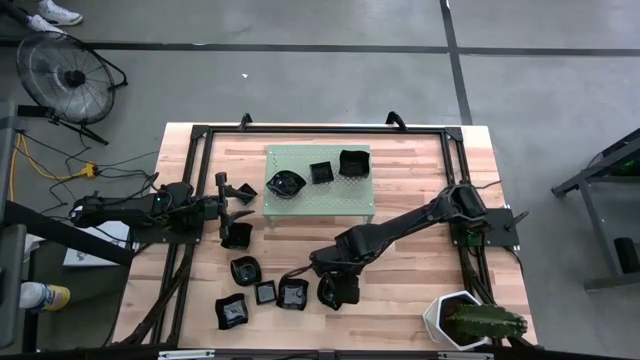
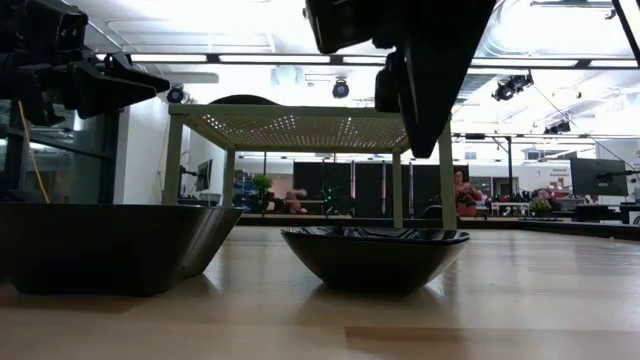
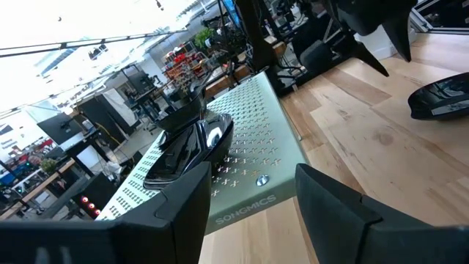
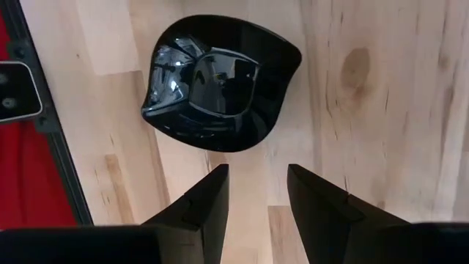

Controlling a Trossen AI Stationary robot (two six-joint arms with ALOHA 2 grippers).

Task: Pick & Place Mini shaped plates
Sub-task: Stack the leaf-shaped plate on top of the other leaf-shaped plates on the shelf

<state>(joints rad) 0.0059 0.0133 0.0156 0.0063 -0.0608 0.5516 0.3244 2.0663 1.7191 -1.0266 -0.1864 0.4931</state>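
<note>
High view: wooden surface (image 1: pixel 400 215) with a pale green perforated stand (image 1: pixel 320 200) near the back edge. Three mini shaped plates sit on the stand: one rounded (image 1: pixel 286 184), one small square (image 1: pixel 321 172), one larger square (image 1: pixel 354 161). More black plates lie on the bare wood in front: one just beside the left hand (image 1: pixel 237 235), then a loose group (image 1: pixel 264 290) toward the front edge. Left hand (image 1: pixel 238 200) hovers just off the stand's left end, fingers apart, nothing between them. Right hand (image 1: pixel 338 290) is directly over a rounded plate (image 1: pixel 336 292) at the right end of the front group. White hexagonal pot with a cactus (image 1: pixel 470 320) sits at the front right corner.

Low view: two black plates close up, a deep one (image 2: pixel 110 248) on the left and a shallow bowl shape (image 2: pixel 375 255) centre, apart. Stand behind them.

Left wrist view: fingers (image 3: pixel 333 213) spread wide, empty; stand edge and the rounded plate (image 3: pixel 192 147) on it lie ahead.

Right wrist view: right hand (image 4: pixel 256 192) fingers open, not touching anything; a glossy rounded plate (image 4: pixel 218 82) lies flat on the wood just beyond the tips.
</note>
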